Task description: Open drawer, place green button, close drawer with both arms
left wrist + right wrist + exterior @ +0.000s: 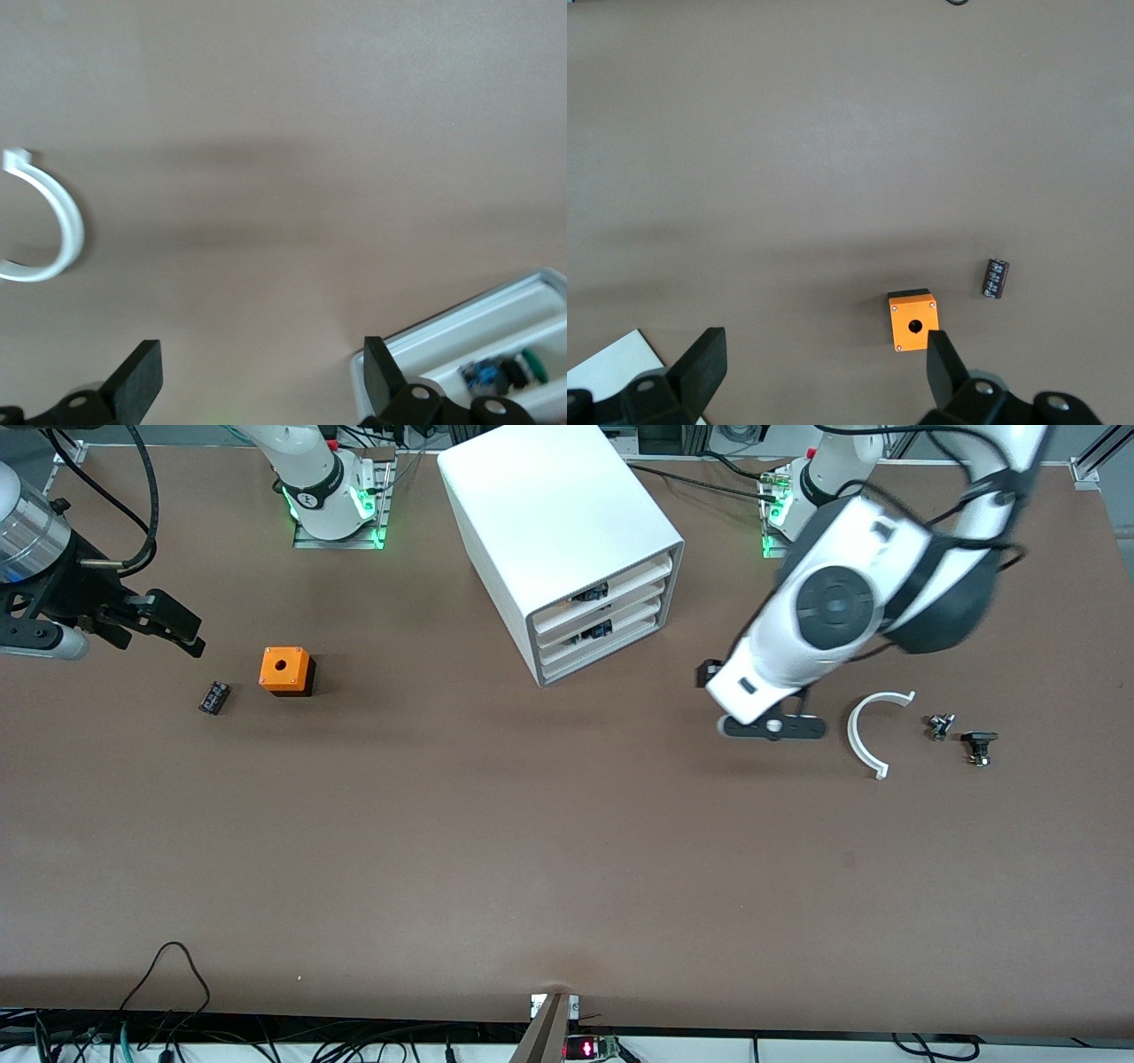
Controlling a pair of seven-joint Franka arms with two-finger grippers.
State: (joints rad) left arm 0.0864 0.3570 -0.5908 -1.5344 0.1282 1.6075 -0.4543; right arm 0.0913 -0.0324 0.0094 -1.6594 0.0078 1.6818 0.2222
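Note:
The white cabinet (558, 522) stands at the table's middle, toward the robots' bases. Its drawers (620, 615) all look pushed in. In the left wrist view one drawer (443, 336) shows a small green-capped dark thing (530, 365), seemingly the button, lying in it beside a blue part. My left gripper (772, 728) is open and empty over bare table between the cabinet and a white curved piece; its fingers are spread wide in its wrist view (261, 382). My right gripper (168, 624) is open and empty at the right arm's end of the table, and also shows in its wrist view (824, 376).
An orange cube with a round hole (285, 670) and a small black component (213, 697) lie near the right gripper. A white curved piece (873, 731), a small metal part (941, 726) and a small black part (979, 746) lie at the left arm's end.

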